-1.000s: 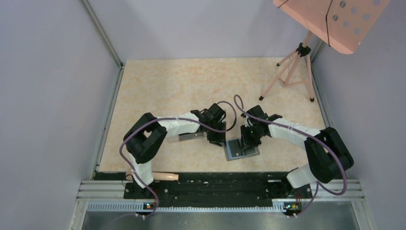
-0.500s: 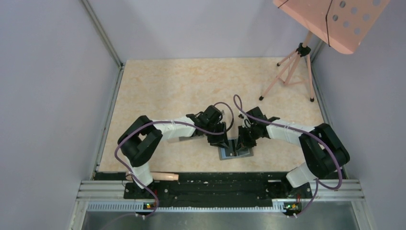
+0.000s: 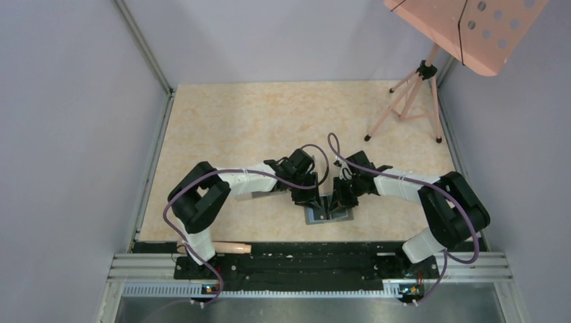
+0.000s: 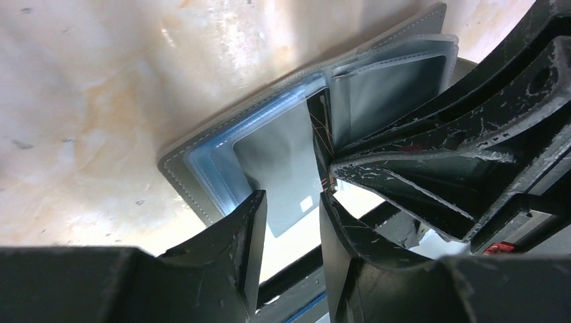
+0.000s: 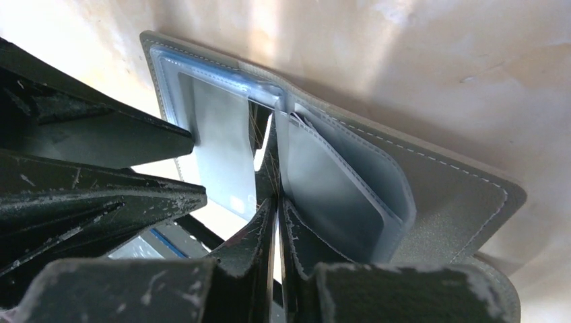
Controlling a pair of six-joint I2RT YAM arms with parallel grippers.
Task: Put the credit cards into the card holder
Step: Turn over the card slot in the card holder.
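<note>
The gray card holder [image 3: 316, 218] lies open on the table near the front edge, its blue-gray inside up [image 4: 202, 168] [image 5: 458, 195]. A glossy card [image 4: 283, 161] [image 5: 222, 155] sits in its left sleeve and sticks out over the near edge. My left gripper [image 3: 307, 199] [image 4: 291, 198] hangs open just over that card's free end. My right gripper [image 3: 334, 202] [image 5: 276, 202] is nearly shut at the holder's spine, pinching a thin black card [image 5: 266, 158] seen edge-on [image 4: 319, 124]. The two grippers almost touch.
A flat clear box [image 3: 264, 194] lies under my left forearm. A pink tripod [image 3: 404, 101] with a pink board stands at the back right. A wooden stick [image 3: 229, 247] lies by the left base. Walls close both sides.
The card holder has slid a little to the left, and the right gripper has moved left with it and drawn closer to the left one.
</note>
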